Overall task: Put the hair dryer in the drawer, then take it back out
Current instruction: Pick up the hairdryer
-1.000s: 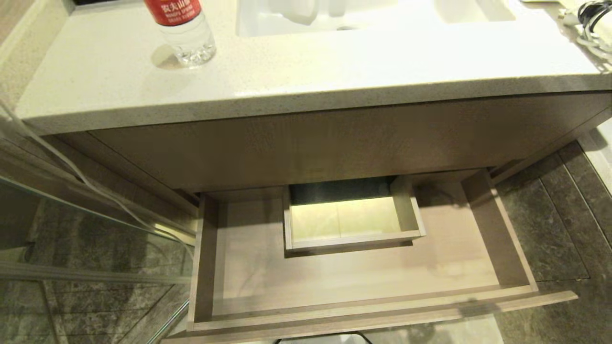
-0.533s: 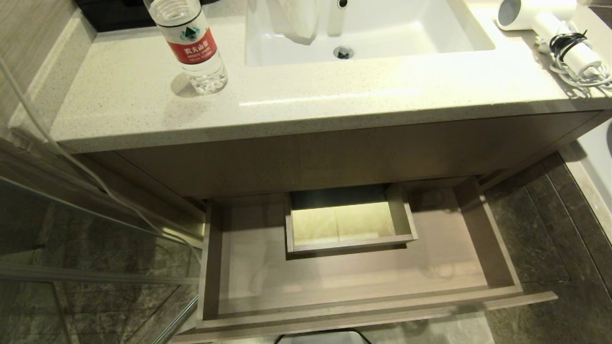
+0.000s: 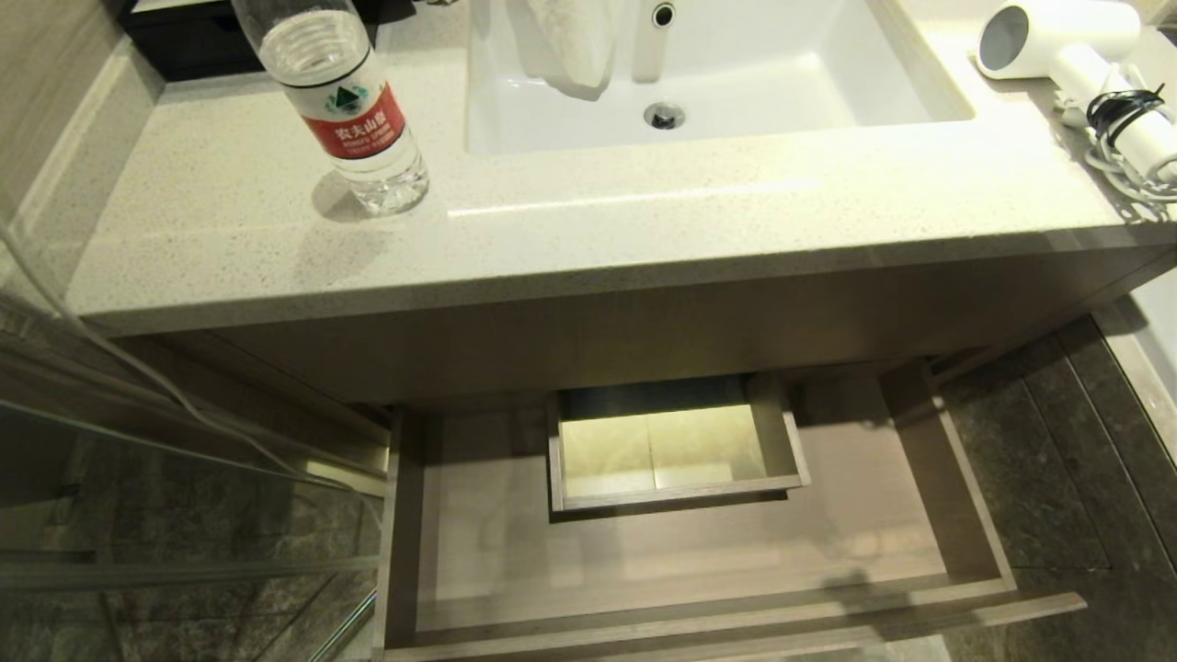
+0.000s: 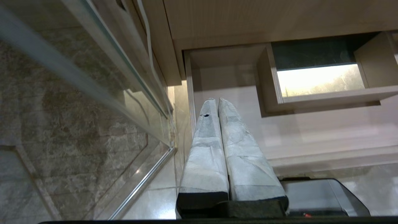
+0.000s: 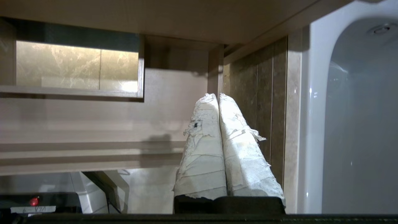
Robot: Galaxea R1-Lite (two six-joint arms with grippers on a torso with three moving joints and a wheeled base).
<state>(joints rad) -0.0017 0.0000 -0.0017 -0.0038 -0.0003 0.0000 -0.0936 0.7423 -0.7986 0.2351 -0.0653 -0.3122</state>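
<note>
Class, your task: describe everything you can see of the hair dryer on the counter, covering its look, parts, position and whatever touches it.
The hair dryer is small, white and smooth, seemingly plastic. Its short round barrel lies on its side, grey open end facing the sink. The white handle runs toward the counter's right edge, a bundled white cord with a dark tie wrapped near its end. It rests on the counter at the far right corner, partly cut off by the head view. Nothing else touches it.
</note>
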